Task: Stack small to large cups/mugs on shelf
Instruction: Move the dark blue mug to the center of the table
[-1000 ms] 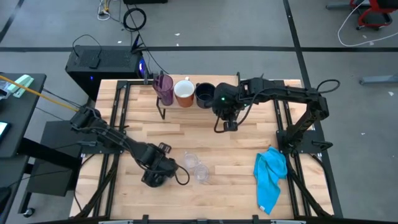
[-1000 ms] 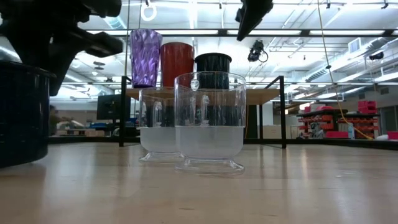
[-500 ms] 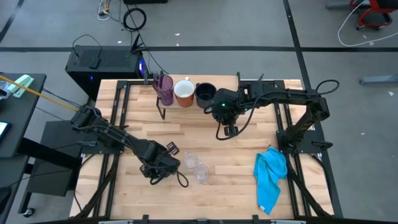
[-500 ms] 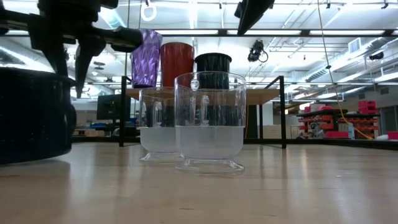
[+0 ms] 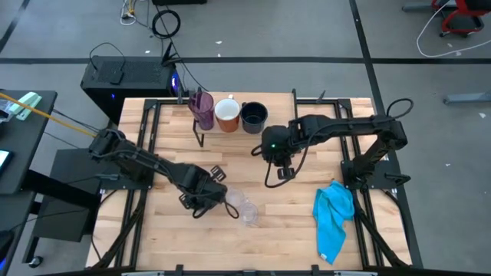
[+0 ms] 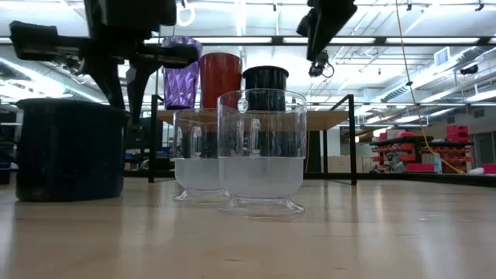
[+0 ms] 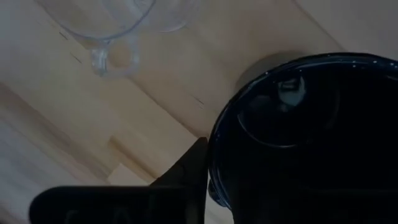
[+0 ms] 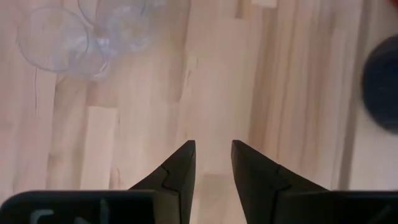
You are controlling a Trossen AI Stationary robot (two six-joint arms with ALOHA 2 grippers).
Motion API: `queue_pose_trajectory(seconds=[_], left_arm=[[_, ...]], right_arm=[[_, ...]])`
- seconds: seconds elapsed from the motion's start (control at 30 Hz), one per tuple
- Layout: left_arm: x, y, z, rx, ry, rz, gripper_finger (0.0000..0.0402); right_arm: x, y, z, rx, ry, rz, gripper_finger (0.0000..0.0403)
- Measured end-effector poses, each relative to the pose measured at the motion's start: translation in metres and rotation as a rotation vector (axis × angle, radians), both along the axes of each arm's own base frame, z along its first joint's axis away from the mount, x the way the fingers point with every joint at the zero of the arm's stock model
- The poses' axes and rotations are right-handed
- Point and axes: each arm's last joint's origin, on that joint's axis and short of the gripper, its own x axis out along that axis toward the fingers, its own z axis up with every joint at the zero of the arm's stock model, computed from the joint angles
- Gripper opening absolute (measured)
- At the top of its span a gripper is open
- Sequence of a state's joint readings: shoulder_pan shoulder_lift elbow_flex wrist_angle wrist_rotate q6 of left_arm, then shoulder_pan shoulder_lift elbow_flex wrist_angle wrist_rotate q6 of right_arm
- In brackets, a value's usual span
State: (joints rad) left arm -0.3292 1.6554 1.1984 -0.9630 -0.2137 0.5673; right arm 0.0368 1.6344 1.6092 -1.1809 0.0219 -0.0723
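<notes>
Left tool (image 5: pixel 201 192) has shifted rightward from lower left toward frame centre; its opening cannot be told. Black mug (image 6: pixel 70 149), glossy and cylindrical, stands on the counter (image 5: pixel 291 195) left of the clear cups (image 6: pixel 261 151). Right tool (image 8: pixel 210 163), narrow and empty, hovers centre. Advice: grip the rim squarely.

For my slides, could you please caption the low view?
Black mug and two clear cups on the table, left gripper above the mug, three cups on the shelf behind.
</notes>
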Motion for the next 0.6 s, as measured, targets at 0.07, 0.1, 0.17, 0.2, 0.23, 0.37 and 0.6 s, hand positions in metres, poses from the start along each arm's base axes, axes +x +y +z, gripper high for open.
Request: queue_pose_trajectory(seconds=[0.07, 0.1, 0.17, 0.2, 0.23, 0.37, 0.6], left_arm=[[0.002, 0.002, 0.0, 0.001, -0.005, -0.01, 0.0038], [0.002, 0.004, 0.0, 0.002, -0.006, -0.012, 0.0036], [0.003, 0.005, 0.0, 0.005, -0.004, -0.021, 0.0037], [0.003, 0.007, 0.0, 0.006, -0.003, -0.021, 0.0041], [0.003, 0.007, 0.0, 0.006, -0.003, -0.018, 0.0047], [0.006, 0.01, 0.0, 0.003, -0.022, 0.017, 0.0082], [0.005, 0.008, 0.002, 0.018, -0.036, 0.017, 0.0159]], right_arm=[[0.0, 0.003, -0.003, 0.0, 0.009, 0.008, 0.011], [-0.001, 0.005, -0.003, -0.001, 0.011, 0.014, 0.011], [-0.001, 0.008, -0.003, -0.001, 0.009, 0.022, 0.011], [-0.001, 0.009, -0.003, -0.001, 0.009, 0.025, 0.011], [-0.001, 0.009, -0.002, -0.002, 0.006, 0.027, 0.011], [0.0, 0.01, -0.001, -0.004, -0.004, 0.035, 0.011], [0.001, 0.01, -0.001, -0.005, -0.011, 0.038, 0.011]])
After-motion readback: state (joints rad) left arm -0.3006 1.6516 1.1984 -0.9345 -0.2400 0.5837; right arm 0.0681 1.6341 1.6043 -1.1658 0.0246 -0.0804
